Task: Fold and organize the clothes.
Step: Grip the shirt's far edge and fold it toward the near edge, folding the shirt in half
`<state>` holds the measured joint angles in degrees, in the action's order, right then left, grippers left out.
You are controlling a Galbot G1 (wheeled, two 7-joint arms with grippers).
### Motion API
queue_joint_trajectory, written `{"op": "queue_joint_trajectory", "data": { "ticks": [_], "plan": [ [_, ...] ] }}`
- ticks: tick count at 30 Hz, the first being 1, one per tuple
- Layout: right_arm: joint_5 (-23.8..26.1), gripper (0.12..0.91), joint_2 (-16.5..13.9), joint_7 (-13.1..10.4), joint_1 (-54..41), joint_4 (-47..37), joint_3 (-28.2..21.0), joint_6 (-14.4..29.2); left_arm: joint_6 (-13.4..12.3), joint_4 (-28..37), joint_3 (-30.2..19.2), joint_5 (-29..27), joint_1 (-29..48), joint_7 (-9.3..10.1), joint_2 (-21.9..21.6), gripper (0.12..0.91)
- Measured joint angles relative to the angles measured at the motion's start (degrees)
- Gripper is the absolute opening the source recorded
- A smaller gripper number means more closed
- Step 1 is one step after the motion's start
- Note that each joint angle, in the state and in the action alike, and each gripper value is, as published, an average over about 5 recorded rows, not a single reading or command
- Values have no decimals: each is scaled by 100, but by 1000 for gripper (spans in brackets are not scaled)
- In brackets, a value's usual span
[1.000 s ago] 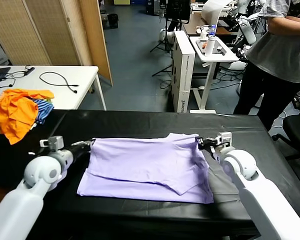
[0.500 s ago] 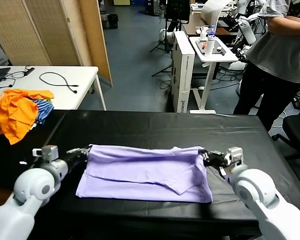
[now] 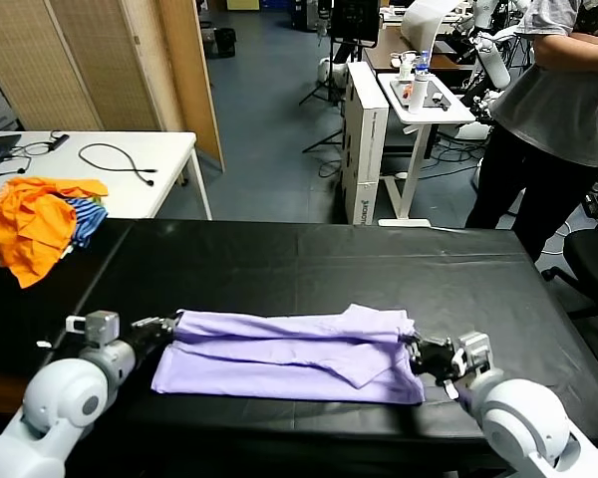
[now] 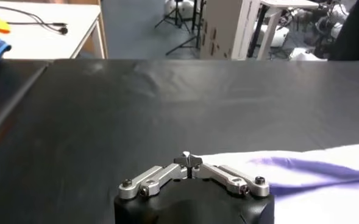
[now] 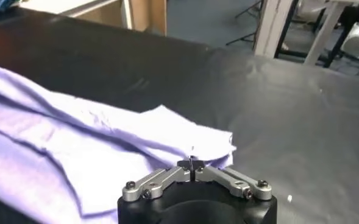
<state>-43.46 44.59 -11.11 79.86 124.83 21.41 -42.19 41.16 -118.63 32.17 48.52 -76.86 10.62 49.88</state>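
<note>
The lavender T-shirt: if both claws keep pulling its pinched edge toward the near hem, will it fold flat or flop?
Probably floppy: the T-shirt sags between the left claw and right claw. Likely light, since pinched edges carry the layer. It may drag and bunch on the black table; wrinkles already show.

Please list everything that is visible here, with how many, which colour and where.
T-shirt: one, pale lavender, partly folded on the black table, near its front edge.
Orange garment: one, on the table's far left.
Striped garment: one, blue-and-white, beside the orange one.
Cables: at least two, black, on the white table.
Person: one, grey top, far right.
Left gripper: shut on the T-shirt's left end.
Right gripper: shut on its right end.
</note>
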Motion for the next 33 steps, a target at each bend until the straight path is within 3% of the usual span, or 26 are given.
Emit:
{"op": "queue_joint_trajectory", "data": {
  "ticks": [8,10,12,15,22,24,26,33],
  "plan": [
    [-71,139,20,24,150,8,109,0,-11,-82,229,-316,-360,-130,100,147],
    [-87,157,11,42,191,68,163,0,0,-101,276,-343,-437,-136,119,147],
    [-89,231,-1,72,242,153,227,0,27,-135,310,-363,-505,-138,151,166],
    [-106,409,-5,98,358,331,352,0,81,-214,352,-417,-602,-140,223,287],
    [-282,821,137,87,652,773,833,-1,105,-526,526,-505,-871,-98,385,721],
    [-303,880,217,61,618,783,969,0,105,-575,583,-517,-886,-88,398,828],
    [-285,898,315,15,521,713,1044,0,105,-577,641,-588,-848,-79,421,885],
    [-249,907,717,-246,-99,32,884,2,105,-306,576,-711,-418,-89,574,907]
  ]
}}
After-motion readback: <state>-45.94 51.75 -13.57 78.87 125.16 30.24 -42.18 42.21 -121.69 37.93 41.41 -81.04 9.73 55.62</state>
